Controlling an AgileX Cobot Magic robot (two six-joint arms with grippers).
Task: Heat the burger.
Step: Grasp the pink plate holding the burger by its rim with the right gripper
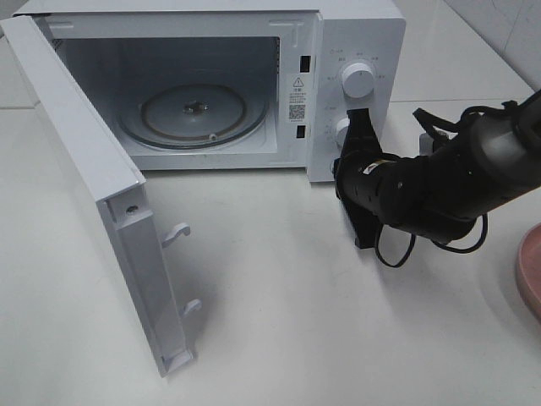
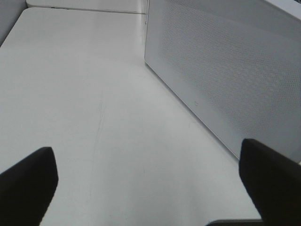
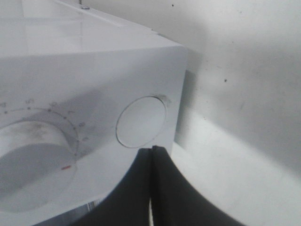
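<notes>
In the exterior high view, the microwave door is standing wide open at about 9 o'clock. It is a flat white slab with two hooked latches jutting from its edge. The left wrist view is showing its finely perforated panel beside the smooth matte table. The left gripper is hovering over that table with its dark, blunt fingers spread wide apart and nothing between them. Toward 12 o'clock, the boxy white microwave is showing an empty chamber. The round, ribbed glass turntable is lying bare and glinting. So the opening step is looking done, while loading, shutting the door and setting the heat are all waiting. The burger is not appearing in any view, so I cannot tell where it is. At about 2 o'clock, the right gripper is pointing at the control panel just below the smooth upper dial. Its black tapered fingers are pressed together on nothing, with the tips just beside a flat round button and a numbered dial. At 4 o'clock, a curved pink plate is peeking in at the frame's edge, and what it holds is out of view.
</notes>
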